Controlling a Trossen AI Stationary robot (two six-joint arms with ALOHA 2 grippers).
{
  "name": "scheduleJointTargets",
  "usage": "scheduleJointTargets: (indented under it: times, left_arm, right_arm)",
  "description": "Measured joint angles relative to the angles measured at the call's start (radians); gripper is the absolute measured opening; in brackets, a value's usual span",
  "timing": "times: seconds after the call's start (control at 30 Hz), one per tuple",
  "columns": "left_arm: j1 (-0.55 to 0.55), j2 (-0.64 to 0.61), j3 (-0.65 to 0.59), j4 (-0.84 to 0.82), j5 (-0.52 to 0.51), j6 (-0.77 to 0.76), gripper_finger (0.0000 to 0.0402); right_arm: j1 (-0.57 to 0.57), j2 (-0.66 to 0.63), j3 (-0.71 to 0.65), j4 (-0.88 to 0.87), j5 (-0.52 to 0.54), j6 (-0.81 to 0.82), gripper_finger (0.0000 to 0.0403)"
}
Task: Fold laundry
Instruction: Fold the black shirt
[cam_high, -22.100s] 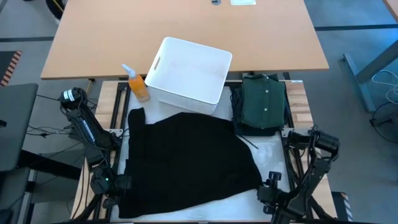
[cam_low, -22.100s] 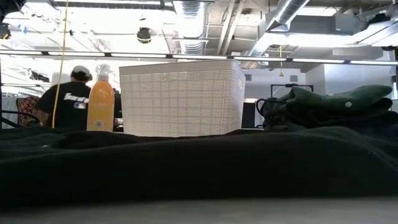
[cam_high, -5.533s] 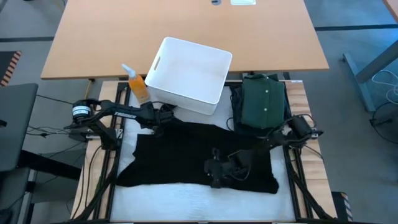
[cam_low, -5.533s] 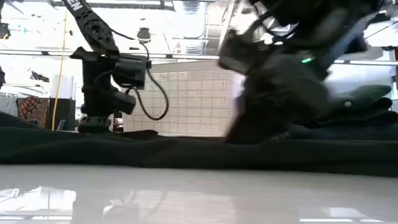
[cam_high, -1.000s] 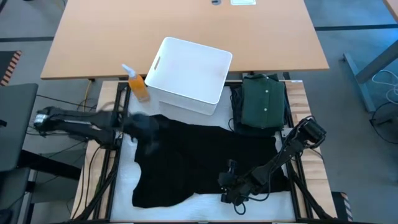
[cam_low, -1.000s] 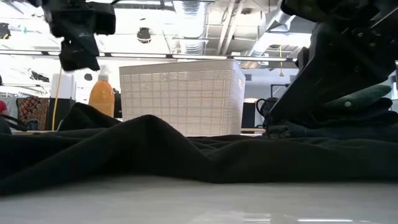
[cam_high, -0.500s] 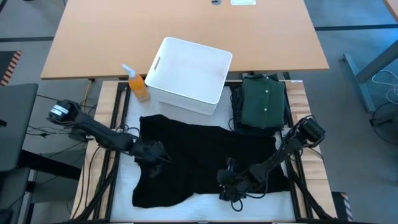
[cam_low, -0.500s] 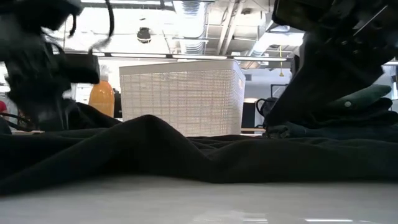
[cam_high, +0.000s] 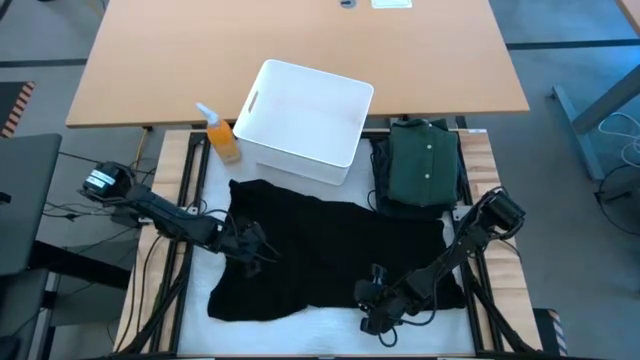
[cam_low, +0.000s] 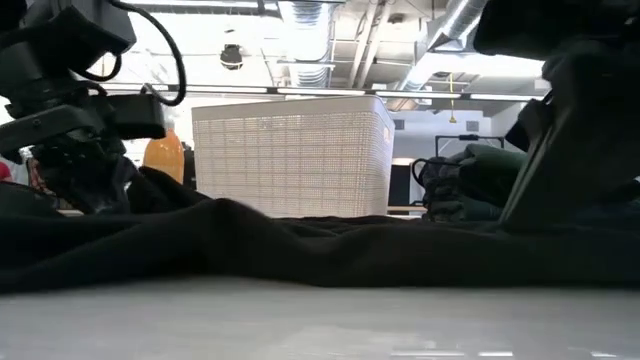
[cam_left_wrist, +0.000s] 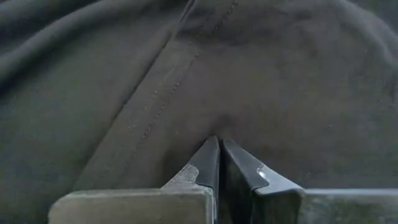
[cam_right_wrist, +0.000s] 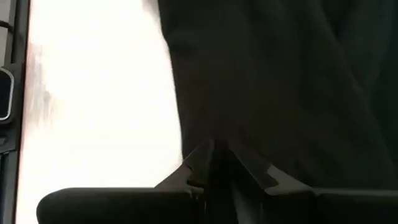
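Note:
A black garment (cam_high: 340, 240) lies spread on the white table top (cam_high: 330, 325), rumpled at its left side. My left gripper (cam_high: 258, 245) is down on its left part, shut on the cloth (cam_left_wrist: 219, 144). My right gripper (cam_high: 372, 303) is at the garment's near edge, right of the middle, shut on it (cam_right_wrist: 214, 149). A folded dark green buttoned shirt (cam_high: 425, 165) rests on the far right of the table. My left gripper pinches a small pucker of the black cloth (cam_left_wrist: 214, 127) between its two fingertips, beside a stitched seam. The fingers slant down from the table's left. The cloth around them lies slack on the table. My right gripper pinches the garment just inside its near edge (cam_right_wrist: 198, 134) between the two fingers, slanting down from the table's right. How many layers it has cannot be told. The cloth beyond the fingers lies on the table.
A white plastic bin (cam_high: 305, 110) stands at the table's far edge, with an orange spray bottle (cam_high: 222, 135) to its left. Bare white table shows along the near edge and at the left of the garment. Black frame rails (cam_high: 185, 290) run along both sides.
My left gripper has come down and toward the near edge from above the garment's far-left corner onto its left part, and has shut on the cloth. The hump in the garment seen in the low view has flattened. My right gripper has stayed in place.

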Motion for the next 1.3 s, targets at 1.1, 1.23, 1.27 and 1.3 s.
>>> scheduleJointTargets:
  times: [1.1, 1.23, 1.27, 1.3]
  left_arm:
    - [-0.035, -0.245, -0.009, 0.181, -0.089, 0.259, 0.0000]
    - [-0.035, -0.181, -0.008, 0.498, -0.078, 0.421, 0.0000]
    - [-0.036, -0.156, -0.008, 0.580, -0.063, 0.465, 0.0000]
    - [-0.036, -0.124, -0.007, 0.664, -0.043, 0.506, 0.0000]
  right_arm:
    - [0.172, -0.375, 0.042, -0.568, -0.109, 0.411, 0.0070]
    - [0.229, -0.419, 0.042, -0.673, -0.130, 0.581, 0.0070]
    - [0.241, -0.429, 0.042, -0.697, -0.136, 0.624, 0.0070]
    - [0.251, -0.437, 0.042, -0.722, -0.150, 0.673, 0.0070]
